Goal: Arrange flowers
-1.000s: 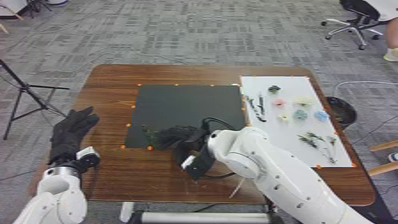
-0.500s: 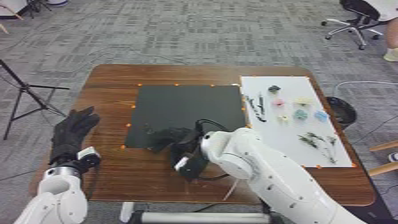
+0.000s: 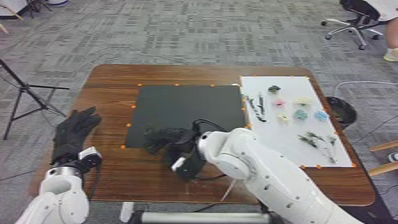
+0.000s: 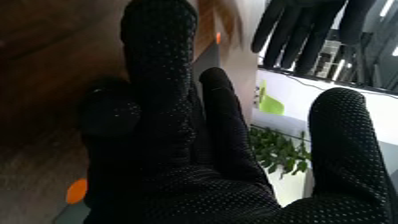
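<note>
Working at the black mat [image 3: 187, 106], we have our right hand's [image 3: 166, 138] fingers nearly straight, gripping nothing visible; we should lift straight up, gently, to avoid dragging anything.

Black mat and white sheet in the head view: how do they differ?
The black mat is wider left to right, while the white sheet is longer front to back. The right hand is over the mat's near edge; the sheet holds loose flowers and green sprigs. Both lie on the table, with orange markers along their edges.

Wood tbl [image 3: 133, 175] w/ slight gloss, blk sheet [image 3: 191, 107] matt, wht sheet [image 3: 275, 137] smooth.
</note>
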